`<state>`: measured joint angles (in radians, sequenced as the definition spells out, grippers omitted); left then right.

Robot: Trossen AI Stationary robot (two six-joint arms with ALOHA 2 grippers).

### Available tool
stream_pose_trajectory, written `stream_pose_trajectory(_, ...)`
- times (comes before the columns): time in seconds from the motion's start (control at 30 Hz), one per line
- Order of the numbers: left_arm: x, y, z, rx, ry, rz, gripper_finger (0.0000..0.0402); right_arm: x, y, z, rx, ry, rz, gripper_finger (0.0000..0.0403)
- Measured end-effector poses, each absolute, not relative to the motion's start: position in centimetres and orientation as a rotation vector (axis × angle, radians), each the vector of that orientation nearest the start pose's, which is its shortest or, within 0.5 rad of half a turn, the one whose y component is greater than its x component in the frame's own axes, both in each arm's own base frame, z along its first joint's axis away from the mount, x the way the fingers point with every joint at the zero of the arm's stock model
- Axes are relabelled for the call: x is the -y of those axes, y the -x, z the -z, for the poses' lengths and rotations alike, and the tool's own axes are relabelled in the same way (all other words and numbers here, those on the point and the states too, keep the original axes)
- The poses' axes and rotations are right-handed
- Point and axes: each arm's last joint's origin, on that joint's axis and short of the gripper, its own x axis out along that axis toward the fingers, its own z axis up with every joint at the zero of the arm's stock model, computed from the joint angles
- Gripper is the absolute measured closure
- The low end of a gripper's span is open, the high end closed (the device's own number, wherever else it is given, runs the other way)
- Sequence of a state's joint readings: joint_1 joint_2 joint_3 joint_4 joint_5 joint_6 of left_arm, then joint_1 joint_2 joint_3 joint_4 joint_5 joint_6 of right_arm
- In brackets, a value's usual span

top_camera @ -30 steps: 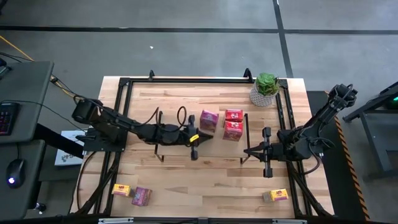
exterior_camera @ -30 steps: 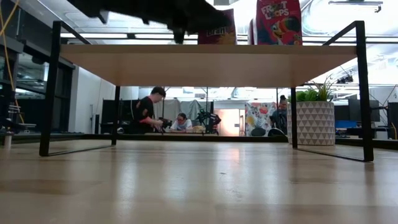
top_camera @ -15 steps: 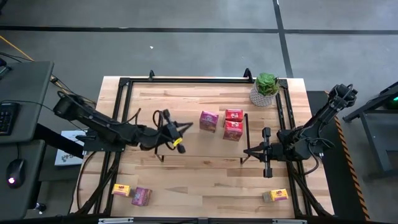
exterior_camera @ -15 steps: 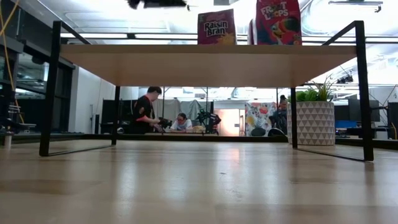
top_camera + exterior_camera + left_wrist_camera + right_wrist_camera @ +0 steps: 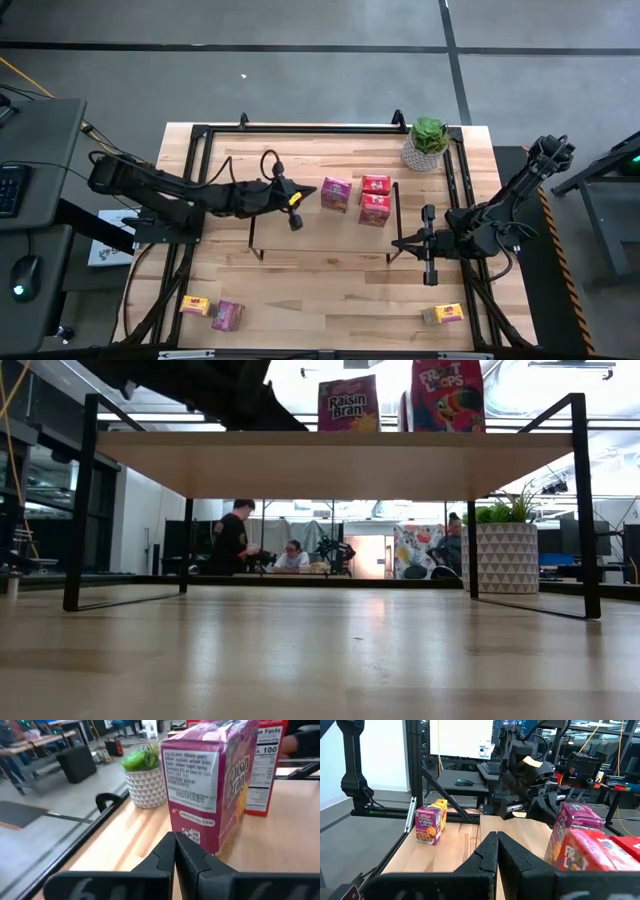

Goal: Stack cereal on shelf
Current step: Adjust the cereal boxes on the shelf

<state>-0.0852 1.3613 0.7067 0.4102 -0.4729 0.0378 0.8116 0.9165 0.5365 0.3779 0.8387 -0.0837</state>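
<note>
Left claw (image 5: 293, 219) was fully closed and empty, hovering over the shelf (image 5: 275, 205) just beside the pink box (image 5: 335, 194); its wrist view showed the tips pressed together close to that box's side panel. Right claw (image 5: 429, 270) was likewise closed and empty, parked at the shelf's right end, clear of the two red boxes (image 5: 374, 201).

Three boxes stood upright on the shelf. Three remained on the bench (image 5: 330, 295) in front: a yellow box (image 5: 195, 305) and a second pink box (image 5: 228, 315) side by side at front left, and another yellow box (image 5: 443, 314) at front right.

Risk, as judged: the left claw sat so near the pink box that any sideways sweep could tip it or push it into the red boxes, which stood near the shelf's right end. Closed tips would also need spreading before any pickup, or they would shove a box rather than grip it.

Legible print: "Raisin Bran" on the pink boxes, "Froot Loops" on a red box, and "Nutrition Facts" with "100" on a red side panel.
</note>
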Motion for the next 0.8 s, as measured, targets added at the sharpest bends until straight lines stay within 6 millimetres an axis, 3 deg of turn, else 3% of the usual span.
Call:
stream_pose_trajectory(0.17, 1.4, -28.9, -23.4, -0.255, -0.063, -0.285, 0.0401, -12.7, -15.1, -27.8, -0.003, 0.086, 0.027, 0.0403)
stream_pose_trajectory(0.47, 1.5, -29.0, -23.4, -0.251, -0.039, -0.275, 0.0402, -12.7, -15.1, -27.8, -0.003, 0.081, 0.028, 0.0403)
stream_pose_trajectory(0.8, 1.2, -30.0, -22.0, -0.247, -0.07, -0.379, 0.0401, -12.7, -15.1, -27.7, -0.003, 0.072, 0.028, 0.0403)
